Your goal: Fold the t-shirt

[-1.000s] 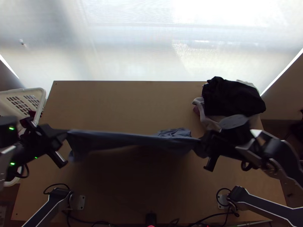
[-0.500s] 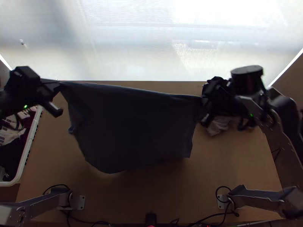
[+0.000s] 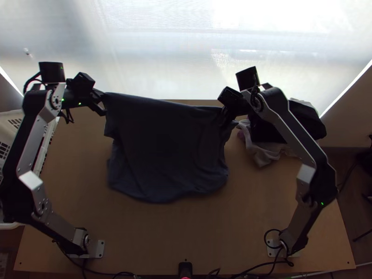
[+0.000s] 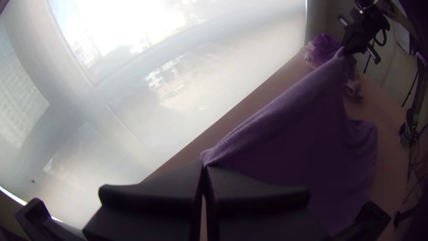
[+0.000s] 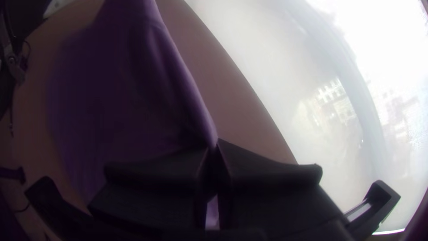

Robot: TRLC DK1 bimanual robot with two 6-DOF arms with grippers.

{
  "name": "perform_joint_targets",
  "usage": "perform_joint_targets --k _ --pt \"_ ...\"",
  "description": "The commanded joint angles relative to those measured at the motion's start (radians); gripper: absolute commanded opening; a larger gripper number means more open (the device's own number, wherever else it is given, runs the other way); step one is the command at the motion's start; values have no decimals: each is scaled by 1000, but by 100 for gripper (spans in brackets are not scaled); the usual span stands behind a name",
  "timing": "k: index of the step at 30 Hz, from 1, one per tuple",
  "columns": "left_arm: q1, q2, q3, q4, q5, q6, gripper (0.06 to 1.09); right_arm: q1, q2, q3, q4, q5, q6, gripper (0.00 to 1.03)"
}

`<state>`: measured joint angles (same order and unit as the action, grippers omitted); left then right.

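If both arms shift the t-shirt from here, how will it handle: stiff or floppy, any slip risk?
Likely floppy: the t-shirt droops in soft folds below the edge strung between left pincer and right pincer. Probably light, since that edge barely sags. Might slip if pulled hard; each pincer pinches only a small bit.

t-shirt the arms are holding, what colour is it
The t-shirt is dark greyish blue, with no pattern visible; the top view shows it best.

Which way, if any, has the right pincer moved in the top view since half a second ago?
Yes, toward that view's left: the right pincer overlapped the left edge of the dark clothes pile; now it's left of it.
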<state>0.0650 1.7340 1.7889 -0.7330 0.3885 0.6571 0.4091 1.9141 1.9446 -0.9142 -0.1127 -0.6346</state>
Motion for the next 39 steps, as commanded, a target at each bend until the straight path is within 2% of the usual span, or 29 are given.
perform_joint_targets --k 1,5,10,12,18,20,23,26,29,34,39 --pt "19 282 104 178 -51 32 9 -78 238 191 97 94 -27 3" --pt "4 409 195 239 -91 -28 9 -72 326 301 113 153 -45 3" --pt "-13 524 270 294 -149 -27 9 -53 407 332 212 216 -50 3" --pt "-21 564 285 303 -169 -13 9 -41 447 329 213 255 -68 3" --pt "-39 625 285 362 -218 13 9 -23 496 304 215 301 -54 3" --pt "-37 622 285 363 -223 16 10 -18 496 298 213 301 -48 3" --pt "-36 575 271 287 -224 18 12 -6 456 246 195 303 -40 3" --pt "-31 495 181 285 -221 30 12 13 401 154 196 303 -39 3" --pt "-36 407 41 302 -217 90 12 17 355 73 196 303 -11 3" --pt "-45 254 -244 382 -206 174 12 27 284 -65 225 306 19 3" --pt "-36 151 -411 435 -203 211 12 27 230 -173 250 306 26 3"
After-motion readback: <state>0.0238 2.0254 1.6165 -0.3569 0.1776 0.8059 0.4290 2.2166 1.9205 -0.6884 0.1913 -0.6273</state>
